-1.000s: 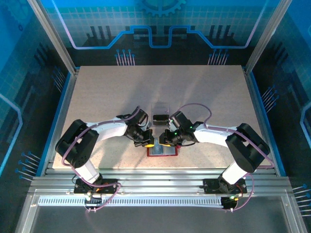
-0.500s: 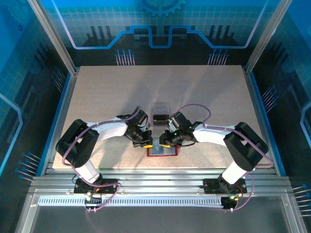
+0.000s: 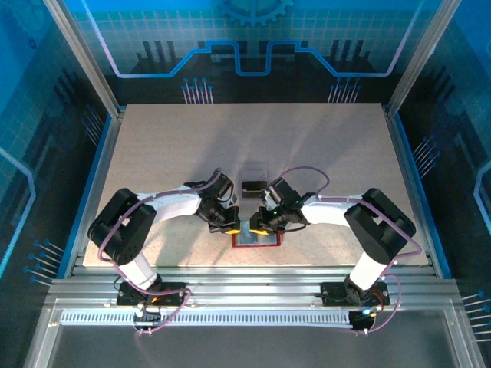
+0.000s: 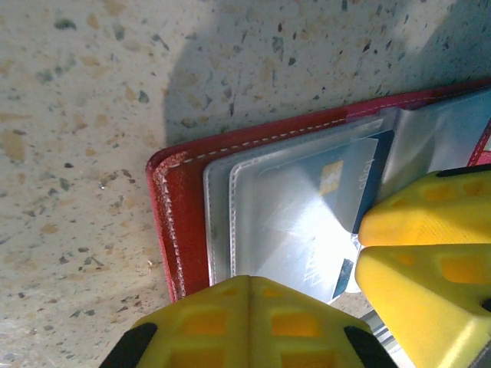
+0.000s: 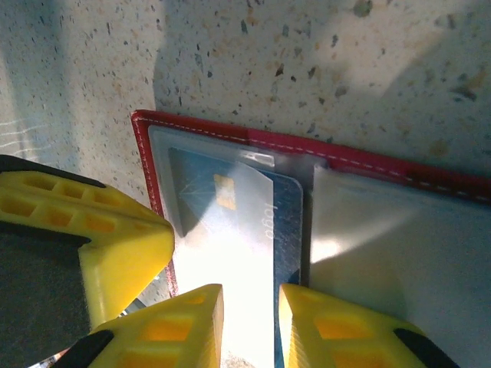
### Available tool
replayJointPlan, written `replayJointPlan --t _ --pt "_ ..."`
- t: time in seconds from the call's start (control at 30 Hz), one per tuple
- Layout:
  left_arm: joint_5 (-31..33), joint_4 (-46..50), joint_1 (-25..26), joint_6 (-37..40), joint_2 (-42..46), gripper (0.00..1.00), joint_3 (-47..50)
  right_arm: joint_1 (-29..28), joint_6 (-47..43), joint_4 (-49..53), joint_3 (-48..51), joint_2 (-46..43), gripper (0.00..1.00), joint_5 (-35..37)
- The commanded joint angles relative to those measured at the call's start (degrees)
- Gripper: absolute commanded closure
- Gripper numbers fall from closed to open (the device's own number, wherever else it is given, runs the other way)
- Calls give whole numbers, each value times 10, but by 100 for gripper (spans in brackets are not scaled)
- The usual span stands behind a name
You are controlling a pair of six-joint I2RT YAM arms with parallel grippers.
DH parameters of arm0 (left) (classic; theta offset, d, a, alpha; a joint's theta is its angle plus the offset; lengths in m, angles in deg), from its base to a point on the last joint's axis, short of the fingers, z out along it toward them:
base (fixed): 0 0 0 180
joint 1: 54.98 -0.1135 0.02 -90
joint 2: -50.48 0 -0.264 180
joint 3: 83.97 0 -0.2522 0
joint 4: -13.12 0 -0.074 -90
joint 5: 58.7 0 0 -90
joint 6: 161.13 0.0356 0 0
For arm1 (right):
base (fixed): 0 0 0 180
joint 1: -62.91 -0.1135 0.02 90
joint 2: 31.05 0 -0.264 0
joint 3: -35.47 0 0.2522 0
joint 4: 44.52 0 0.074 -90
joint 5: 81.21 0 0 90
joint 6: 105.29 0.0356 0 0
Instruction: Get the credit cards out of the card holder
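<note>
Your left claw (image 4: 245, 310) was closed, its yellow fingers bunched together at the edge of the small red folding wallet (image 4: 173, 215). Your right claw (image 5: 247, 300) stood part open, jaws a little apart over the blue card with a gold chip (image 5: 222, 195). Its tips may have touched the card, but the close view was too tight to tell, so count nothing as gripped.

The wallet lay opened flat on the speckled table (image 4: 77, 115), close to the near edge between the two arm bases. The card sat in a clear plastic sleeve (image 4: 222, 222) on one leaf, with one long edge out past the sleeve's mouth, toward the fold.

Expect the card to be light, thin, stiff and slick, and the wallet light enough to slide along with it. You would do best to take that bared edge and draw the card out flat while the other claw held the wallet down.

The right wrist view showed you the bared edge and the second pocket on the far leaf. The left wrist view gave the stitched corner and both claws crowded together. The top view alone placed the wallet (image 3: 255, 240) on the table.
</note>
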Motion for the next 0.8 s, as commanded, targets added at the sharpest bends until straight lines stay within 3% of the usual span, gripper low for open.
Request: replayJointPlan --t 0.0,0.4,0.77 --pt "2 15 -5 14 -5 100 10 8 11 -23 4 8 74 -19" --pt "1 16 -4 17 -9 100 8 8 -30 91 -20 3 75 41" --pt "4 30 -4 14 6 100 -5 7 -24 71 -21 -41 75 34"
